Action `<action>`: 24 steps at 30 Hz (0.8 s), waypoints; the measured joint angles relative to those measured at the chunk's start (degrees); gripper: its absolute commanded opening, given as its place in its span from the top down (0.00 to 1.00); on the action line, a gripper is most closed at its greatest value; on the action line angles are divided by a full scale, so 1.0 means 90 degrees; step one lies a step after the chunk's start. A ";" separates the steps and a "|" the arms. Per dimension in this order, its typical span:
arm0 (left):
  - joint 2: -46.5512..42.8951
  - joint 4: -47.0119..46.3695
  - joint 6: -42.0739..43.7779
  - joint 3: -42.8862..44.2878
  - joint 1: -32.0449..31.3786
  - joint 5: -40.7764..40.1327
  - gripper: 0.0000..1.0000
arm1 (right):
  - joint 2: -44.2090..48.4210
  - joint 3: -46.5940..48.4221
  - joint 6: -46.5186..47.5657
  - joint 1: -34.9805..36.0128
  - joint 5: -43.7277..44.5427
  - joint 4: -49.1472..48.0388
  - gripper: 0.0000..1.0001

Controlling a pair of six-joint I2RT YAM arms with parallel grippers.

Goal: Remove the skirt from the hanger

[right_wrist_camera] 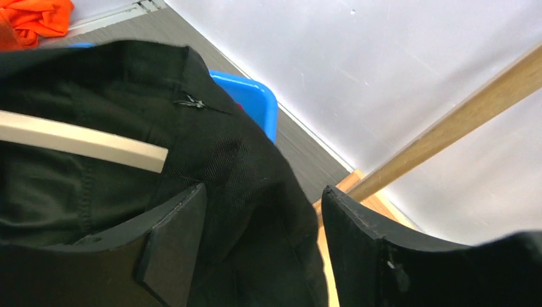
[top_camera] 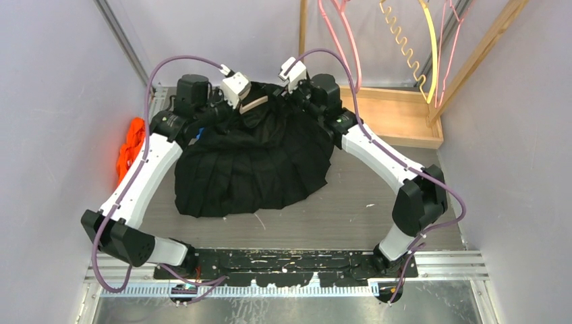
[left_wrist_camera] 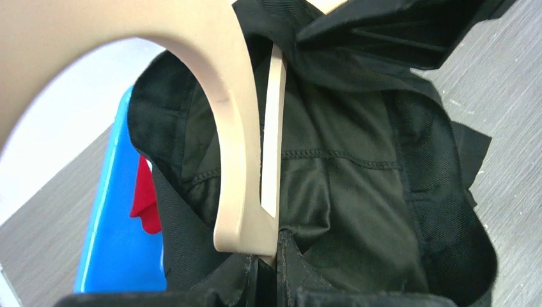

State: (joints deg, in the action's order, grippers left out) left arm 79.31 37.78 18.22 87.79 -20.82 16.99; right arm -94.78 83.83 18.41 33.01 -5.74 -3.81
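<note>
Far end of the table: I see the right gripper (right_wrist_camera: pixel 263 192) with its fingers wide apart, straddling the waistband of the black pleated skirt (top_camera: pixel 249 162).
Left gripper (top_camera: pixel 246 100): holding up the beige plastic hanger (left_wrist_camera: pixel 233 128).
Skirt: fanned over the grey tabletop (top_camera: pixel 364 209), hanger inside its waist.
Blue plastic tub (left_wrist_camera: pixel 108 243): holds a red item (left_wrist_camera: pixel 147 201), possibly cloth.
Left wall: orange cloth (top_camera: pixel 131 145) beside it.

Left arm (top_camera: pixel 145 169) holds up a beige hanger (top_camera: pixel 255 104) inside the waist of the black skirt (top_camera: pixel 253 165), right arm at the waistband.
</note>
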 measured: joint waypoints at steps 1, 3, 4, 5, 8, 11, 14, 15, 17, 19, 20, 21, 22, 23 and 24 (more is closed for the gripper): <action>0.0015 -0.0022 0.0000 -0.0063 0.0000 -0.0005 1.00 | 0.0000 0.0034 -0.0019 0.0010 -0.0022 -0.0002 0.22; 0.0070 -0.0027 -0.0002 -0.0182 0.0002 -0.0019 1.00 | 0.0007 0.0073 -0.0015 0.0036 -0.0058 0.0005 0.21; 0.0107 -0.0027 -0.0002 -0.0214 0.0000 -0.0034 1.00 | 0.0007 0.0104 -0.0007 0.0051 -0.0090 0.0039 0.20; 0.0148 -0.0029 -0.0002 -0.0226 0.0002 -0.0041 1.00 | 0.0010 0.0129 0.0015 0.0073 -0.0109 0.0080 0.19; 0.0257 -0.0083 -0.0002 -0.0228 0.0000 -0.0053 1.00 | 0.0046 0.0175 0.0104 0.0119 -0.0121 0.0202 0.19; 0.0335 -0.0121 -0.0002 -0.0223 0.0000 -0.0053 1.00 | 0.0068 0.0175 0.0148 0.0175 -0.0146 0.0240 0.18; 0.0401 -0.0109 -0.0002 -0.0175 -0.0007 -0.0053 1.00 | 0.0068 0.0163 0.0138 0.0240 -0.0165 0.0245 0.16; 0.0410 -0.0107 -0.0002 -0.0158 -0.0015 -0.0053 1.00 | 0.0068 0.0163 0.0131 0.0255 -0.0170 0.0243 0.16; 0.0415 -0.0078 -0.0002 -0.0112 -0.0032 -0.0051 1.00 | 0.0068 0.0163 0.0126 0.0291 -0.0185 0.0240 0.16; 0.0413 -0.0066 -0.0002 -0.0066 -0.0068 -0.0051 1.00 | 0.0058 0.0163 0.0124 0.0323 -0.0185 0.0236 0.15; 0.0413 -0.0063 -0.0002 -0.0053 -0.0085 -0.0051 1.00 | 0.0039 0.0163 0.0124 0.0323 -0.0185 0.0236 0.15; 0.0413 -0.0058 -0.0002 -0.0046 -0.0102 -0.0051 1.00 | 0.0024 0.0163 0.0124 0.0325 -0.0180 0.0231 0.15; 0.0410 -0.0041 -0.0002 -0.0046 -0.0109 -0.0051 1.00 | -0.0015 0.0160 0.0121 0.0325 -0.0177 0.0228 0.15; 0.0406 -0.0019 -0.0002 -0.0044 -0.0121 -0.0053 1.00 | -0.0053 0.0160 0.0117 0.0325 -0.0163 0.0228 0.15; 0.0401 0.0002 -0.0002 -0.0044 -0.0131 -0.0056 1.00 | -0.0095 0.0160 0.0114 0.0328 -0.0155 0.0228 0.15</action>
State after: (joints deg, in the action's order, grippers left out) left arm 82.91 37.80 18.20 87.39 -22.00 16.49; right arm -95.64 85.27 19.44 35.97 -7.14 -1.76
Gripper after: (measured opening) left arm 0.076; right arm 0.850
